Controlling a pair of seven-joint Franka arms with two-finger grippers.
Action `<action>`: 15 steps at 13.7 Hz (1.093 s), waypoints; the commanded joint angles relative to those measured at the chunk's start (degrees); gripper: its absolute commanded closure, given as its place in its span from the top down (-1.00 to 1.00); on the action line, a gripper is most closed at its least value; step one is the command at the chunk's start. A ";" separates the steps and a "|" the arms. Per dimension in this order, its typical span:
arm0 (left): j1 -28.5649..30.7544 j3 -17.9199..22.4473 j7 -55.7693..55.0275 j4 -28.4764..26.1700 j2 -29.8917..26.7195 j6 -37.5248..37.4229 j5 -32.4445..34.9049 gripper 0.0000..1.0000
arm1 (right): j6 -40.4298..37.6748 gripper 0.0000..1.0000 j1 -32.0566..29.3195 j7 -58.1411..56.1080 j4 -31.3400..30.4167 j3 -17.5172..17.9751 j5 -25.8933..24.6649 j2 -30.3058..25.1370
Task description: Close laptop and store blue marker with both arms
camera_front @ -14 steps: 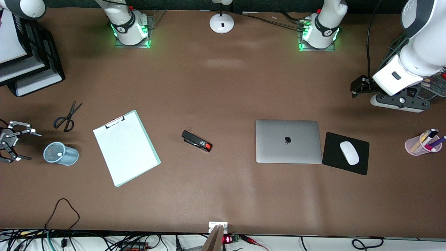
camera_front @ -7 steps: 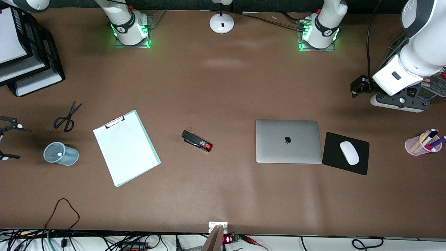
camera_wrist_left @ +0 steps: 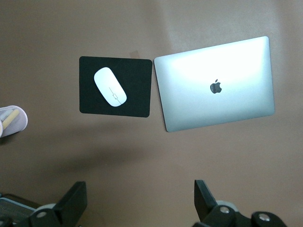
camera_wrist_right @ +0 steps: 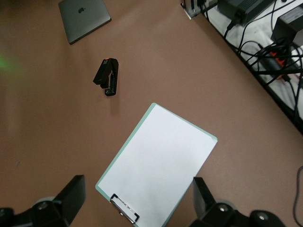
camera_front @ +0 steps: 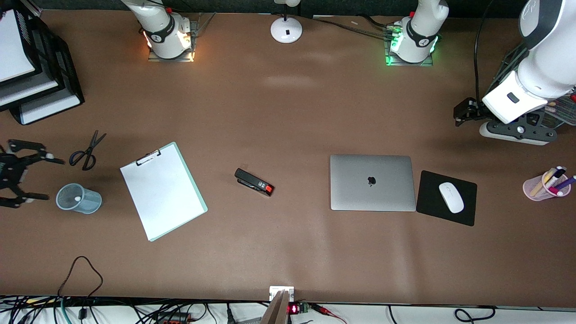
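Brown tabletop carries the laptop [camera_front: 372,182], lid shut, just beside a black mouse pad [camera_front: 434,206]. Left gripper [camera_front: 468,112] hangs spread wide and empty over the left arm's end; right gripper [camera_front: 22,173], fingers apart, hovers beside a mesh cup [camera_front: 78,198]. A blue marker shows in the pink pen cup.

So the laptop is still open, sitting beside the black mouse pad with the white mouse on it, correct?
Not quite. The laptop is shut, lid down with the apple logo facing up, as the front view shows. The rest holds: it lies beside the black mouse pad, with the white mouse on that pad.
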 commanded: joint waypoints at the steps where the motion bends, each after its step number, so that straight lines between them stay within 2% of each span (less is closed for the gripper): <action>1: 0.21 0.07 0.29 1.18 0.52 -0.44 0.15 1.00 | 0.32 1.00 4.98 9.81 -0.43 -0.68 -5.18 -1.20; 10: 0.38 0.07 0.46 1.26 0.35 -0.53 0.15 1.00 | 1.11 1.00 15.45 45.05 -2.35 -0.41 -19.77 -3.40; 12: 0.47 0.16 0.46 1.26 0.35 -0.53 0.15 1.00 | 1.37 1.00 15.72 51.82 -6.47 -0.41 -21.19 -5.15; 15: 0.56 0.16 0.72 1.96 0.35 -0.70 0.15 1.00 | 5.75 1.00 15.81 62.54 -14.28 -0.50 -23.11 -8.57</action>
